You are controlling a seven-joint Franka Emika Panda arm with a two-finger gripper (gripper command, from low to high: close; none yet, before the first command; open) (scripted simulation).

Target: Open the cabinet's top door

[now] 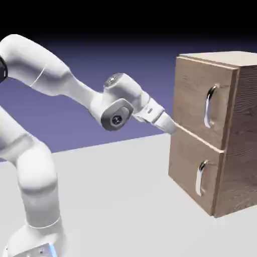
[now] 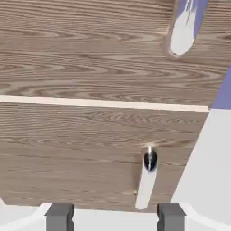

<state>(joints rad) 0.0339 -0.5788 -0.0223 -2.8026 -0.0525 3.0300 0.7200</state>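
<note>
The light-brown wood-grain cabinet (image 1: 246,125) stands at the exterior view's right. Its top door (image 1: 193,95) lies flush, with a curved silver handle (image 1: 211,105) near its right edge. My gripper (image 1: 172,128) is close to the cabinet's front at the left edge, level with the seam between the two doors and well left of the handle. In the hand view wood fills most of the frame. The top door (image 2: 90,49) is above the pale seam, and the lower end of its handle (image 2: 185,27) shows at the upper right. The gripper (image 2: 115,216) is open with nothing between its fingertips (image 2: 58,216).
The lower door (image 1: 185,170) carries the same kind of silver handle (image 1: 202,178), which shows lengthwise just above my right fingertip (image 2: 146,180). The white table (image 1: 120,201) spreads in front of the cabinet. The arm's elbow (image 1: 118,108) hangs left of the cabinet.
</note>
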